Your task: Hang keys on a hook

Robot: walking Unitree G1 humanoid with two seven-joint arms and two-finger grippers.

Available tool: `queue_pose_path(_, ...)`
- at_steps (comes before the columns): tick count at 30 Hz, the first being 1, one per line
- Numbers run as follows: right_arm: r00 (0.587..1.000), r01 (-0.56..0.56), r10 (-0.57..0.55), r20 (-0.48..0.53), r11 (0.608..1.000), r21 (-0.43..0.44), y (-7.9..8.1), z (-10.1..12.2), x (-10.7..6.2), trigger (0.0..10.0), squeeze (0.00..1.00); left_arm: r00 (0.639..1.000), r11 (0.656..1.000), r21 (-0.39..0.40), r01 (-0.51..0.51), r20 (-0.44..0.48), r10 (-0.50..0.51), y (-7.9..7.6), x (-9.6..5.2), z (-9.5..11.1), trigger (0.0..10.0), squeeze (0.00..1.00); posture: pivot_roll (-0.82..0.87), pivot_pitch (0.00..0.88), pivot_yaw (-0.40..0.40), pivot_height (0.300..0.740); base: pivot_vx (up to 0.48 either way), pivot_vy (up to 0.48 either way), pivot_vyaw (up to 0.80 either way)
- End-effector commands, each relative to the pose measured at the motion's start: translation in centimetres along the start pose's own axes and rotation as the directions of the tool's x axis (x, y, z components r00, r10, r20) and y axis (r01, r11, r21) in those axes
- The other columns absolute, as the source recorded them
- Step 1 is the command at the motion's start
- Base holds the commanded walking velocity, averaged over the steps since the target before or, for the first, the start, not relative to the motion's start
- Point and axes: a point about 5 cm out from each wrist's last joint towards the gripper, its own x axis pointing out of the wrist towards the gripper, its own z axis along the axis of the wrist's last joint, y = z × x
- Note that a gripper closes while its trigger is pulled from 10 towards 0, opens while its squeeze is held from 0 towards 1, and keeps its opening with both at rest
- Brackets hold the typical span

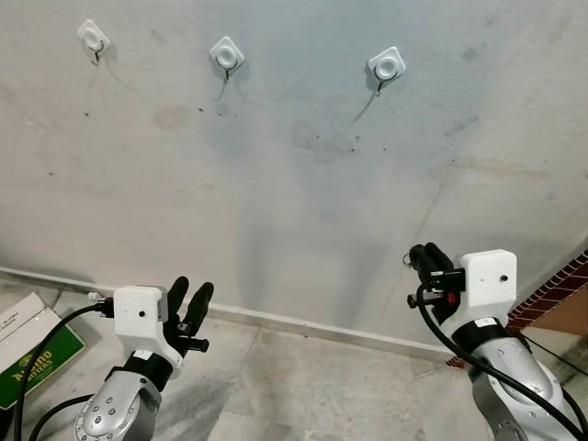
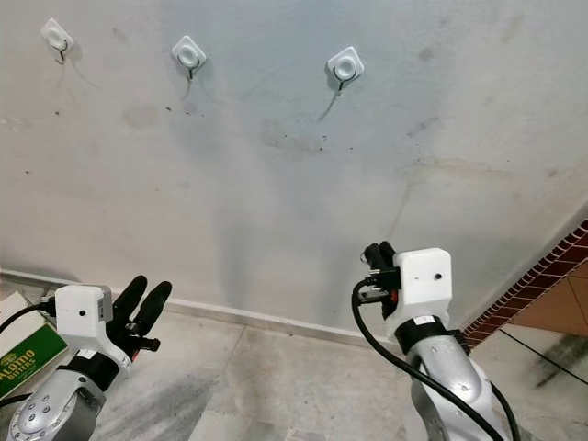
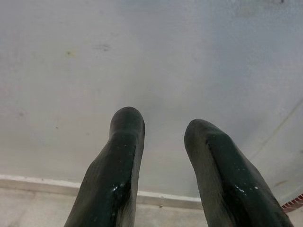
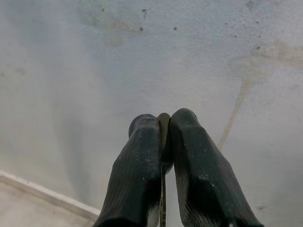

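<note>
A thin metal key (image 4: pixel 164 124) sits pinched between the closed fingers of my right gripper (image 1: pixel 425 258) — held low before the stained grey wall (image 1: pixel 294 184), well below three white square hooks (image 1: pixel 387 66). My left gripper (image 1: pixel 190 296) hangs parted, holding nothing.

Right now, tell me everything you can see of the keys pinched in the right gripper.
Little of the keys shows: a thin, dull metal edge clamped between the two black fingers of the right gripper, plus a small ring poking out beside the fingertips. They are held upright, low before the stained grey wall, well below the three white hooks.
</note>
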Motion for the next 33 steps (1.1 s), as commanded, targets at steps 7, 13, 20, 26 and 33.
queue_pose_path(7, 1.0, 0.013, -0.013, -0.003, 1.0, 0.01, -0.36, 0.26, -0.03, 10.0, 0.0, 1.0, 1.0, -0.011, 0.013, -0.01, -0.013, -0.14, 0.0, 0.01, 10.0, 0.0, -0.05, 0.071, 0.0, 0.74, 0.377, 0.0, 0.0)
queue_pose_path(13, 1.0, 0.012, -0.012, -0.006, 1.0, 0.012, -0.32, 0.27, 0.02, 10.0, 0.0, 1.0, 0.999, -0.036, 0.008, -0.018, -0.009, -0.05, 0.13, -0.17, 10.0, 0.0, -0.05, 0.07, 0.0, 0.74, 0.39, 0.0, 0.0)
queue_pose_path(20, 1.0, 0.008, -0.008, -0.007, 1.0, 0.013, -0.25, 0.29, 0.11, 10.0, 0.0, 0.999, 0.999, -0.036, 0.021, -0.026, -0.022, -0.23, 0.27, -0.24, 10.0, 0.0, -0.06, 0.068, 0.001, 0.74, 0.403, 0.0, 0.0)
queue_pose_path(26, 1.0, 0.002, -0.002, -0.008, 1.0, 0.015, -0.07, 0.25, 0.21, 10.0, 0.0, 0.999, 0.999, -0.03, 0.028, -0.031, -0.029, -0.29, 0.29, -0.3, 10.0, 0.0, -0.05, 0.067, 0.002, 0.74, 0.402, 0.0, 0.0)
queue_pose_path(33, 1.0, -0.004, 0.004, -0.009, 1.0, 0.016, 0.03, 0.26, 0.29, 10.0, 0.0, 0.999, 0.999, -0.04, 0.004, -0.041, -0.006, -0.02, 0.32, -0.48, 10.0, 0.0, -0.05, 0.066, 0.002, 0.74, 0.111, 0.0, 0.0)
